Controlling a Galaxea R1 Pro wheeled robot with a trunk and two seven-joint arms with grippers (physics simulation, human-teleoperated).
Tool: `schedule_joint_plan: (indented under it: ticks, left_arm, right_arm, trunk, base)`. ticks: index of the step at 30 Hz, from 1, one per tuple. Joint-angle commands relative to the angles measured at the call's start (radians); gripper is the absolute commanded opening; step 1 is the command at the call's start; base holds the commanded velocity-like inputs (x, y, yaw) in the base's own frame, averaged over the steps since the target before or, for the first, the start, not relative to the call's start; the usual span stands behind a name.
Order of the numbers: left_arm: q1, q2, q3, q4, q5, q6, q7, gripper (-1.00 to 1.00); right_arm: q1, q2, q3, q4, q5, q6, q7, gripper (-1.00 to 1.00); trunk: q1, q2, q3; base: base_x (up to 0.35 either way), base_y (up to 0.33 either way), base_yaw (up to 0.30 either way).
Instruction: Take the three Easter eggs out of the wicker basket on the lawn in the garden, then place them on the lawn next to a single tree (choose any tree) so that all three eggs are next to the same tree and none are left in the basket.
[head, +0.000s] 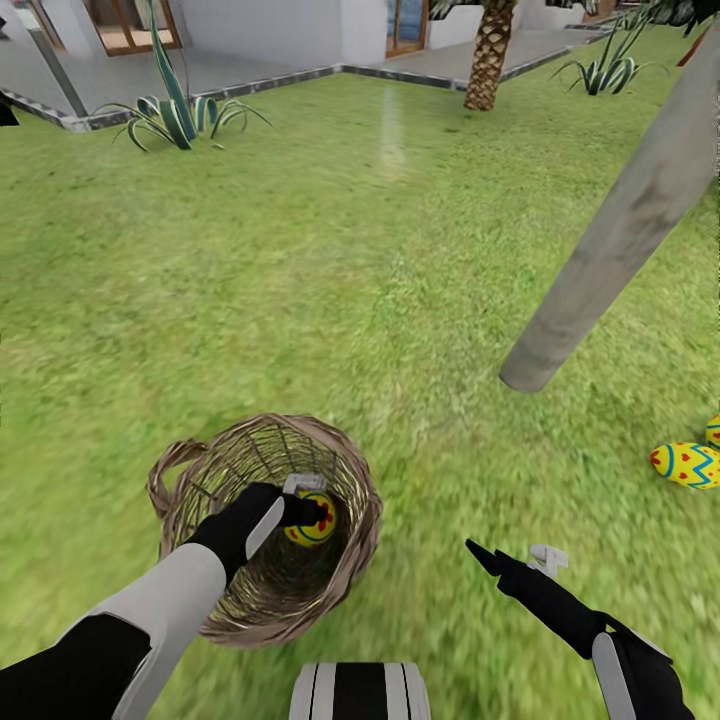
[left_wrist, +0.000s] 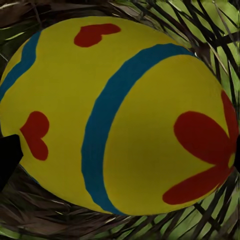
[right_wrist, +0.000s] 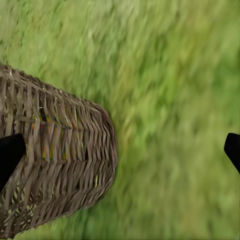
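Note:
The wicker basket (head: 265, 600) stands upright on the lawn (head: 330, 260) just in front of me. My left gripper (head: 312, 513) reaches into it, open, with one fingertip on each side of a yellow egg (left_wrist: 115, 115) that bears a blue band and a red flower. That egg (head: 313, 528) rests on the basket's weave. Two more yellow eggs lie on the grass at the right: one with blue zigzags (head: 686, 464), one cut by the picture's edge (head: 714, 430). Both are close to the pale grey tree trunk (head: 620, 230). My right gripper (head: 488, 558) hovers open over grass beside the basket (right_wrist: 55, 155).
A scaly palm trunk (head: 490, 55) and spiky agave plants (head: 175, 115) (head: 605, 70) stand along the grey paved patio (head: 250, 70) by the white house at the back. Wide grass lies between the basket and the patio. My own base (head: 360, 690) shows at the bottom.

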Motion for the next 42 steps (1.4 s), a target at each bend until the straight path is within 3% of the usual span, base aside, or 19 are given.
schedule_joint_plan:
  ticks: [1, 34, 42]
  left_arm:
    - [0.0, 0.001, -0.004, 0.0, 0.001, 0.004, 0.0, -1.0]
    - [-0.002, 0.001, -0.013, 0.003, -0.004, 0.205, 0.017, -1.0]
    - [-0.004, 0.008, -0.008, 0.001, -0.003, 0.278, 0.057, -1.0]
  right_arm:
    - [0.0, 0.001, -0.003, 0.0, -0.005, 0.008, 0.003, 1.0]
    - [0.0, 0.001, 0.002, 0.0, -0.004, 0.01, 0.003, 1.0]
    - [-0.001, 0.001, 0.002, 0.0, -0.004, 0.01, 0.003, 1.0]
  trunk:
    - [-0.001, 0.0, 0.003]
    - [-0.015, 0.008, 0.131]
    - [-0.019, 0.01, 0.162]
  base:
    - [0.0, 0.0, 0.0]
    - [0.0, 0.0, 0.0]
    - [0.0, 0.0, 0.0]
